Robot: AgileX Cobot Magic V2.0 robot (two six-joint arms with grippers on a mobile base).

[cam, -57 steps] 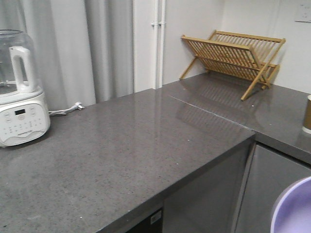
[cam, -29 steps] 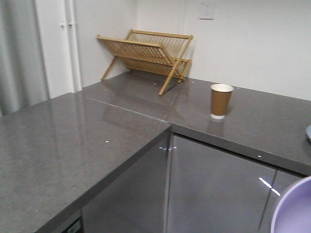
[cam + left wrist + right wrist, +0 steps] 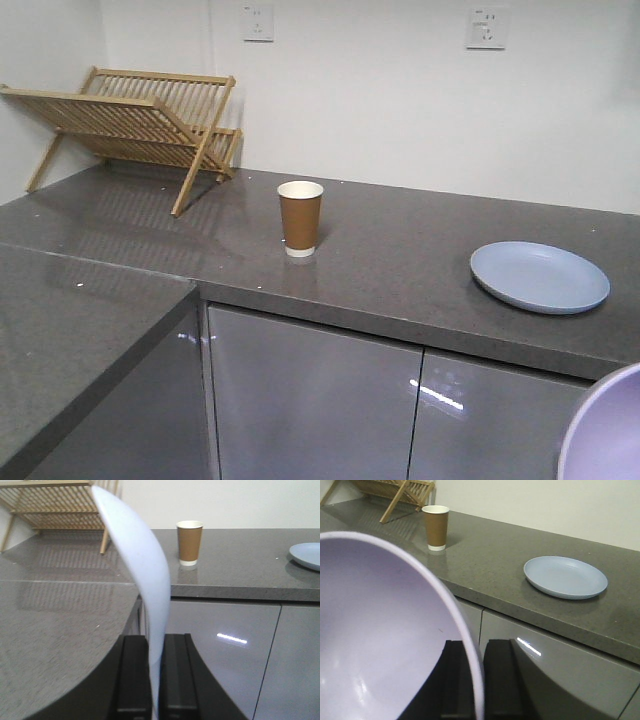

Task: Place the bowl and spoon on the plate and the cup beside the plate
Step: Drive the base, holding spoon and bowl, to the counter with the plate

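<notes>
The right end effector grasps the bowl by its rim, the left end effector the spoon, both short of the plate. Level the bowl over the plate's middle before lowering; the cup stands well apart.

Even indoor light, glare streaks.

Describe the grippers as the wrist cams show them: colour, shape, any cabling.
Left gripper and right gripper look alike: each has two plain black, flat, blocky fingers with squared tips. No cables, markings or arm links show in any view.
</notes>
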